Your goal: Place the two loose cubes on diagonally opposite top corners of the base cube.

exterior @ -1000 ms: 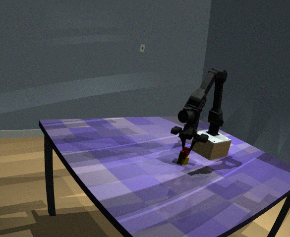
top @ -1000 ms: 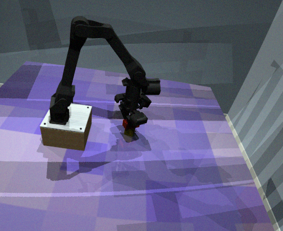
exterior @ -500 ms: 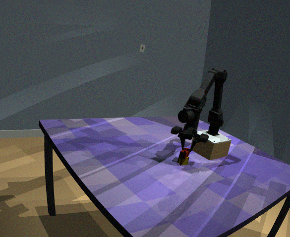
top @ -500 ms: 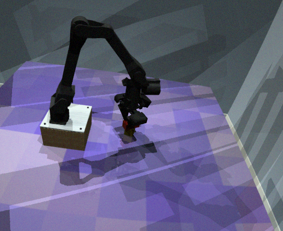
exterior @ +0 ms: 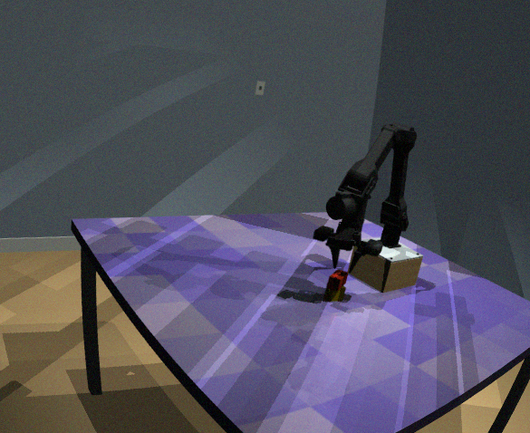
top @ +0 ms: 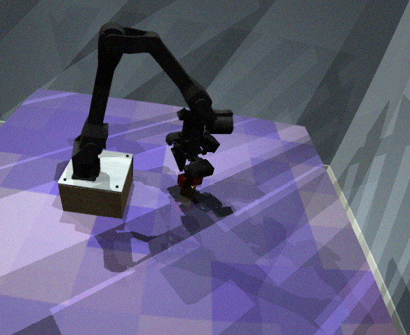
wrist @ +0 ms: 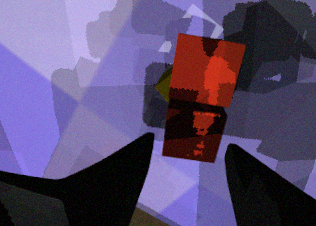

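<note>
Two red cubes (top: 183, 181) (exterior: 337, 278) (wrist: 207, 70) sit atop the yellow base (top: 187, 193) (exterior: 334, 293) (wrist: 163, 87), below the open, empty gripper (top: 194, 171) (exterior: 342, 269) (wrist: 190, 144).

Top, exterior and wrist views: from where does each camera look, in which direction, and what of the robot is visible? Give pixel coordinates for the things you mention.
Top: high, angled down at the table (top: 154, 288) (exterior: 171, 288); whole arm (top: 106, 79) (exterior: 399, 172).
Exterior: outside the table, opposite side, looking across it; whole arm.
Wrist: near the gripper (top: 187, 171) (exterior: 344, 267) (wrist: 190, 144), facing the red cubes (top: 183, 179) (exterior: 337, 279) (wrist: 200, 83); two fingertips.
Top and exterior share the whole arm.
</note>
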`<state>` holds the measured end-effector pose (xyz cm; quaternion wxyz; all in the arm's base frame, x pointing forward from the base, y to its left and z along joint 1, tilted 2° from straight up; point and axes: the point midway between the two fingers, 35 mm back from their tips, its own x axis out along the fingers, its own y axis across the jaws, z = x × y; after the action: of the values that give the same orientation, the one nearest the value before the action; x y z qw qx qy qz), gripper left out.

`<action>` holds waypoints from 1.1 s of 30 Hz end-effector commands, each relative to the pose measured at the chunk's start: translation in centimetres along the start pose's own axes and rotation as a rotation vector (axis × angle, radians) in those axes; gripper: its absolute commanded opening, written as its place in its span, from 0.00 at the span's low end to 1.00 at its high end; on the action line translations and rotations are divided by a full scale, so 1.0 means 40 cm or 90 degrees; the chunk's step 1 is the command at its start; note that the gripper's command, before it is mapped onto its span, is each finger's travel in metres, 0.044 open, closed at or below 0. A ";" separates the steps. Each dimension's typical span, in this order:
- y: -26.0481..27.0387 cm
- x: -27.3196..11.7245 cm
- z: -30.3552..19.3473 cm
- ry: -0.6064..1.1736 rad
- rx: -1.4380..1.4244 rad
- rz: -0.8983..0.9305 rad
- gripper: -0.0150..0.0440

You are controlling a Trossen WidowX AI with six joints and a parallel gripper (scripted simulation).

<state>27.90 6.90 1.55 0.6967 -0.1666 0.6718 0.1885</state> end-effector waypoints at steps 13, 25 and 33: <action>-0.001 -0.048 0.006 -0.008 -0.001 -0.002 0.60; -0.001 -0.075 0.006 -0.008 -0.001 -0.002 0.60; -0.001 -0.093 0.006 -0.008 -0.001 -0.002 0.60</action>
<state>27.87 6.80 4.57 0.6972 -0.1655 0.6719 0.1874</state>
